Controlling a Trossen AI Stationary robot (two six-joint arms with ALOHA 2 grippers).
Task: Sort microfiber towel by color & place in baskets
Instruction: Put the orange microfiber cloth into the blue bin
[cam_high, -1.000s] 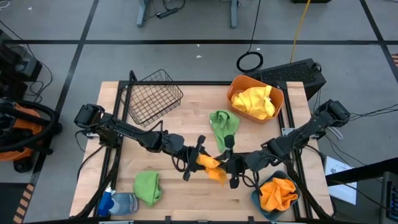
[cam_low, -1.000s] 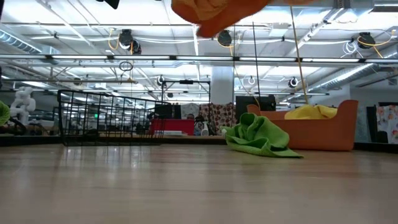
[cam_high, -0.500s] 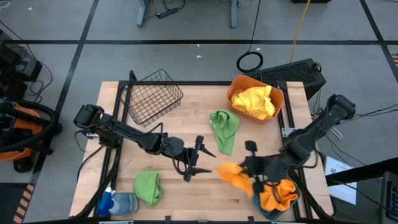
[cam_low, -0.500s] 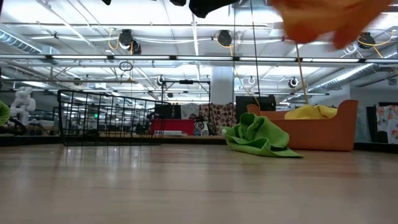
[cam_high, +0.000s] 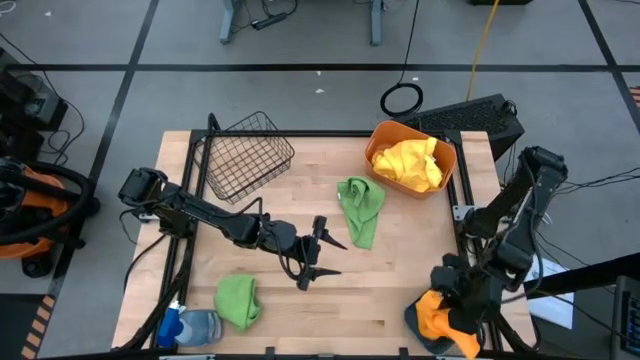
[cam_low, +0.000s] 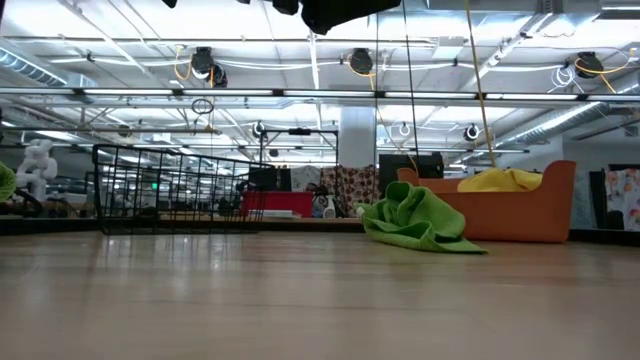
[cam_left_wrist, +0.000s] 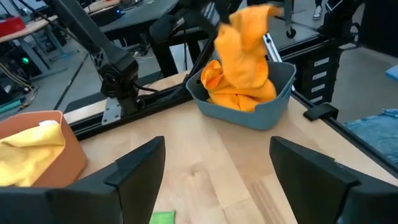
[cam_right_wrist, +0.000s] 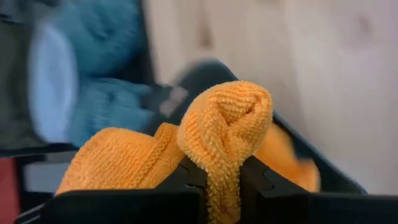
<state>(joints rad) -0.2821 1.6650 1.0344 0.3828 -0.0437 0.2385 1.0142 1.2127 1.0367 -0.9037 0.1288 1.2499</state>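
Observation:
My right gripper is shut on an orange towel above the teal basket at the table's near right corner. A second orange towel lies in that basket. My left gripper hovers open over the bare table middle, empty. One green towel lies crumpled near the orange basket, which holds yellow towels. The other green towel lies near the near left corner. The wire basket stands tilted at the far left. My right gripper pinches a bunched fold of the orange towel between its two fingers. It comes from above, pointing down. The towel hangs slack below the fingers, and its lower end reaches the orange towel lying in the teal basket.
A blue-and-white bottle lies at the near left corner beside the green towel. Bare wood stretches between my left gripper and the teal basket. The table's frame rails run along both sides.
My right gripper has carried the orange towel from the table's middle, beside my left gripper, toward the right and near edges. It now hangs over the teal basket.

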